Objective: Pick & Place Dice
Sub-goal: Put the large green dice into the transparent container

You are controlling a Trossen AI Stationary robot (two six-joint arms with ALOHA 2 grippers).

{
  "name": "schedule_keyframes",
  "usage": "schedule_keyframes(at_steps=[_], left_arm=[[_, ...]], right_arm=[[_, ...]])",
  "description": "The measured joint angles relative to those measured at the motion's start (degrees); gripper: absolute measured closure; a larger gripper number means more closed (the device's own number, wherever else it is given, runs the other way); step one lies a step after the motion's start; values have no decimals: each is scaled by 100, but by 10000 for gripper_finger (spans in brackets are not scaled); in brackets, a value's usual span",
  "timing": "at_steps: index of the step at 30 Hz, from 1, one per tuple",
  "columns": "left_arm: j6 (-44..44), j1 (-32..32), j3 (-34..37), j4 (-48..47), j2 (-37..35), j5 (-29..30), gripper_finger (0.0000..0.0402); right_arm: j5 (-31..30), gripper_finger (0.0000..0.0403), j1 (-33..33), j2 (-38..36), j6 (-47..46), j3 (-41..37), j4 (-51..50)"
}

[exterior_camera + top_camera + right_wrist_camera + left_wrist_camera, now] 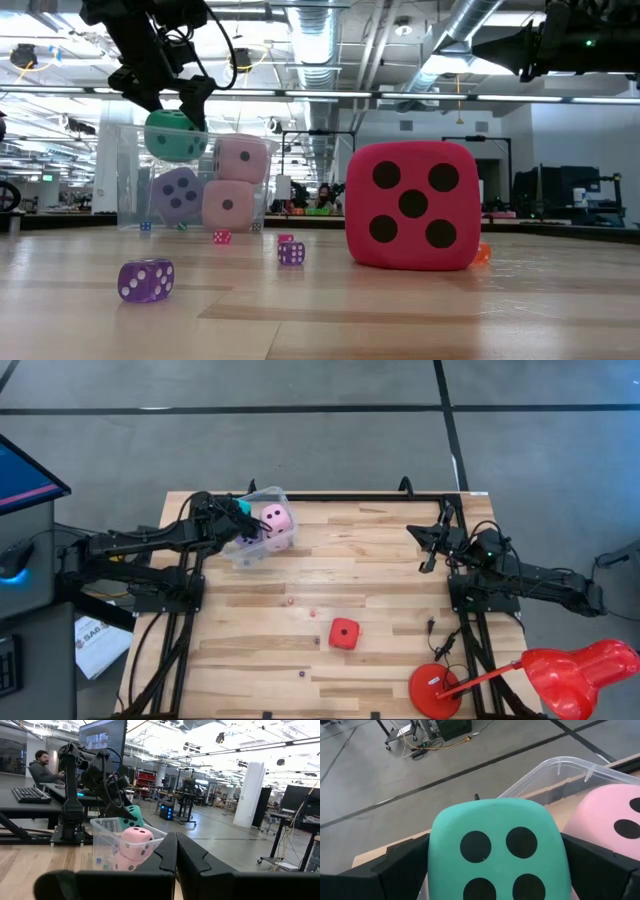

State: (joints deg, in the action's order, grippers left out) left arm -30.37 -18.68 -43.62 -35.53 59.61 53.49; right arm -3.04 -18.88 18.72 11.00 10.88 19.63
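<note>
the left claw [240, 512], in the upper left of the overhead frame, grips the cyan die [172, 135] between its fingers [395, 870], holding it over the clear tub [252, 550]. in the left wrist picture the cyan die [497, 850] fills the middle, four dark pips showing, with the tub's rim [560, 767] behind it. inside the tub two pink dice [240, 160] sit stacked one on the other, with the violet die [176, 195] beside the lower one. the red die [344, 632] sits alone on the desk [400, 560], lower centre of the overhead frame, well apart from the tub. tiny dice [146, 279] lie scattered on the wood. the right claw [432, 543] waits closed and empty at the upper right of the desk.
</note>
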Motion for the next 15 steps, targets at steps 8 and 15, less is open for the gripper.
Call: schedule_keyframes(at_steps=[8, 15], left_arm=[[281, 0, 0, 2, 0, 0, 2], [656, 241, 0, -3, -43, 638, 2]], right_arm=[[-1, 403, 0, 0, 1, -1, 12], [1, 403, 1, 2, 2, -1, 9]])
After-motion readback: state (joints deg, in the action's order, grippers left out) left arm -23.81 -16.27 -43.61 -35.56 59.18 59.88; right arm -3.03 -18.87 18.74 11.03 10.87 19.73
